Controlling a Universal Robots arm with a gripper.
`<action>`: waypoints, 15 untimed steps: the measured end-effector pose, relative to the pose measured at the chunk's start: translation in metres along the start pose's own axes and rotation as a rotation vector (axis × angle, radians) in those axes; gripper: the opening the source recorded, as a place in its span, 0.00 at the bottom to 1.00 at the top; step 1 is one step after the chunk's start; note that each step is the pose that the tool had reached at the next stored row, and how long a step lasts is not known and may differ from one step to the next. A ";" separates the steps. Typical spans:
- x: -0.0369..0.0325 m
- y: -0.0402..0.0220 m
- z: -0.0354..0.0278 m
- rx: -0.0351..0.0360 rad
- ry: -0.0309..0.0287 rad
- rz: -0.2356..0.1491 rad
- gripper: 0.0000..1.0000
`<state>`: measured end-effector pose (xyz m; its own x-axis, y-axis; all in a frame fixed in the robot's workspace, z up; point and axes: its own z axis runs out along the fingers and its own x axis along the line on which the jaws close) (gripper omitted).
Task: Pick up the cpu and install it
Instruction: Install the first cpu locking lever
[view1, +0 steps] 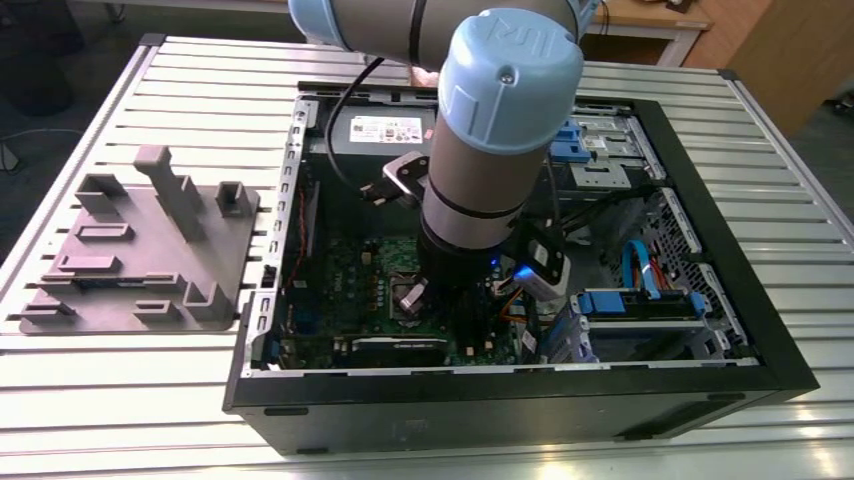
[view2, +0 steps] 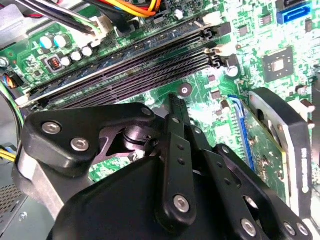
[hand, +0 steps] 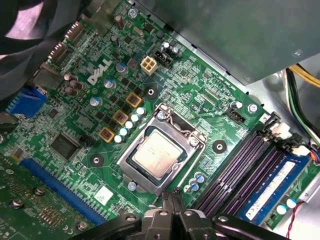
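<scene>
Hovering my gripper (hand: 174, 194) clenched on nothing, I see the cpu (hand: 156, 154) lying in its socket (hand: 131, 165) just beyond the fingertips. Descending off-centre could nudge the chip askew and bend pins.

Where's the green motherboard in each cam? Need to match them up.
Exterior view: large green circuit board on the open black computer case's floor, under the arm.
Second wrist view: board behind the black gripper, long black memory slots crossing it.
First wrist view: board carrying the silver-grey square cpu in its socket.
Shared landmark: the gripper.
</scene>
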<state>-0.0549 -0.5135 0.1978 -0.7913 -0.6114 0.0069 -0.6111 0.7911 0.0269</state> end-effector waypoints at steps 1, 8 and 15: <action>-0.0001 0.0001 -0.0001 0.0000 -0.0001 0.000 0.10; -0.0004 0.0015 -0.0001 0.0028 0.0016 0.021 0.10; -0.0001 0.0027 0.0004 0.0035 0.0000 0.094 0.10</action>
<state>-0.0564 -0.5113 0.1974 -0.8452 -0.5343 0.0092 -0.5341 0.8451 0.0226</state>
